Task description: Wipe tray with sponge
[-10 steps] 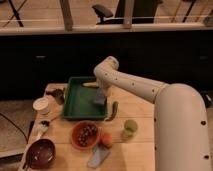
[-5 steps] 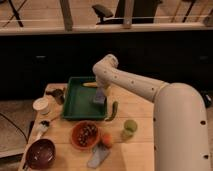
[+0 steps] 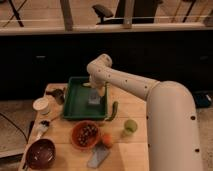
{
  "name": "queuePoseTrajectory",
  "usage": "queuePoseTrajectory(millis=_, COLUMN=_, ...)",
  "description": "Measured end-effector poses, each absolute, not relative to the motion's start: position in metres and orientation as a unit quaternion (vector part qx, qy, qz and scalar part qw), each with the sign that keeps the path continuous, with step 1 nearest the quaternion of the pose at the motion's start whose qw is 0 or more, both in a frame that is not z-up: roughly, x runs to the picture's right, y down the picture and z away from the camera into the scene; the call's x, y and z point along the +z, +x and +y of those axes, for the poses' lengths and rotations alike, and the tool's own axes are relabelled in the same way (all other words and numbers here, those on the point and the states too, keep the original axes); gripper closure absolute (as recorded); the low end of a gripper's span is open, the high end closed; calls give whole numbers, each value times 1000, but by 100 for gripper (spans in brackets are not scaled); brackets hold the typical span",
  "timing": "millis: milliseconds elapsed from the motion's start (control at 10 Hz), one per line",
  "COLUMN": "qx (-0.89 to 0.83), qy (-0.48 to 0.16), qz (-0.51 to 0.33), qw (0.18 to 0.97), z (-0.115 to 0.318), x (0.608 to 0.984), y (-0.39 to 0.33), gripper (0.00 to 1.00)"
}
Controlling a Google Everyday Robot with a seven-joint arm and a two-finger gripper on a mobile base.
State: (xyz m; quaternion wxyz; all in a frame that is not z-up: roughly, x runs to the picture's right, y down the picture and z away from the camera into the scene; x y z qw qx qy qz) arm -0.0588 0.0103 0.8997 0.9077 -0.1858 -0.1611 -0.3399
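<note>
Dark-green rectangular plastic tray (image 3: 75, 107) with the gripper (image 3: 95, 93) over its right half, jaws holding the small grey-blue sponge (image 3: 94, 98) against the floor; wiping apparently underway, left half remaining.

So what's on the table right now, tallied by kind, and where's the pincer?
Trays: 1, green tray
Bowls: 2, orange bowl, dark bowl
Cups: 2, green cup, white cup
Sponges and pads: 2, sponge, grey pad
Total: at least 10, with the cucumber, the peach and the yellow item
The pincer is over the tray, at the sponge.
</note>
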Motion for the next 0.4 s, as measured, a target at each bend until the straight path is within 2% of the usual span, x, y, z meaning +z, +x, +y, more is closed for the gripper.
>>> queuePoseTrajectory(millis=400, qx=-365, qy=-193, qz=-184, qw=892, z=19, x=900, y=-73, gripper=100)
